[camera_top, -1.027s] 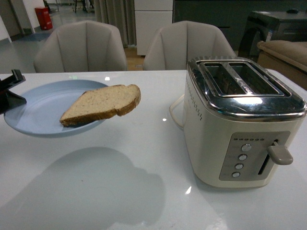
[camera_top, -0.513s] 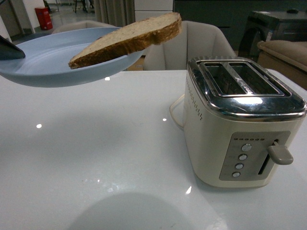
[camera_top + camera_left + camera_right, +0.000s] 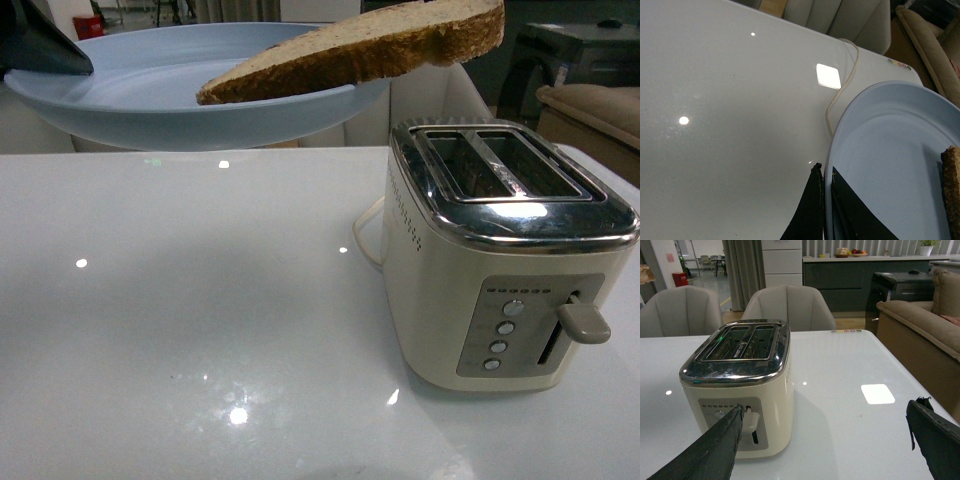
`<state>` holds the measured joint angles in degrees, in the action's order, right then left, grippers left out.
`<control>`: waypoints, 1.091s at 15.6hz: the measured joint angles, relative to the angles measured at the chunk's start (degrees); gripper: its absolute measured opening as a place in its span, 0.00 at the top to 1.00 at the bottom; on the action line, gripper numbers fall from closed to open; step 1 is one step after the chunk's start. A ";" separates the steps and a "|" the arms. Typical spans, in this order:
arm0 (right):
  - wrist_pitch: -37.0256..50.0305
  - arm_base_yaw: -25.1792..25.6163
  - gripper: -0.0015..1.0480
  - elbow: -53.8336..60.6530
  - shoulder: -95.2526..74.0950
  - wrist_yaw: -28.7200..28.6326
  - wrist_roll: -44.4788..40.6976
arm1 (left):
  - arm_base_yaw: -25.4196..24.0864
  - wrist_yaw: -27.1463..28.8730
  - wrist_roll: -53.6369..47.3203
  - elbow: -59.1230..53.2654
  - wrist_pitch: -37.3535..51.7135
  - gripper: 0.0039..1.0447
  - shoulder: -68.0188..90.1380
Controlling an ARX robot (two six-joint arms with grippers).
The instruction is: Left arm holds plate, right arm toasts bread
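Table (image 3: pixel 200 320) surface, white and glossy, is occupied by a cream toaster (image 3: pixel 500 260) with a chrome top and two empty slots. The pale-blue plate (image 3: pixel 150 90) is held in the air, clear of the table, higher than the toaster's top and to its left in the front view. The bread (image 3: pixel 370 50) is seen lying on the plate, its crusted end jutting past the rim toward the toaster. The plate's rim is pinched between the narrowed fingers of the left gripper (image 3: pixel 824 175), on the side away from the toaster. The right gripper (image 3: pixel 825 410) is spread wide with nothing in it, well back from the toaster's control face. The toaster's lever (image 3: pixel 583 322) is seen near the top of its slot.
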<state>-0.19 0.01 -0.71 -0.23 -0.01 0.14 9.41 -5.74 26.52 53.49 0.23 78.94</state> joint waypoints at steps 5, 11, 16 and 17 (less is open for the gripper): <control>0.00 0.00 0.06 0.00 0.00 0.00 0.00 | -0.44 -1.14 0.00 0.07 0.90 0.98 0.04; 0.00 0.00 0.06 0.00 0.00 0.00 0.00 | -0.46 -1.18 0.00 0.07 0.98 0.98 0.04; 0.00 0.00 0.06 0.00 0.00 0.00 0.00 | -0.46 -1.18 -0.02 0.07 0.98 0.98 0.04; 0.00 0.00 0.06 0.00 0.00 0.00 0.00 | -0.44 -1.18 0.00 0.07 0.98 0.98 0.04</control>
<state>-0.19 0.01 -0.71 -0.23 -0.01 0.14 8.97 -6.92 26.52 53.56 1.21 78.98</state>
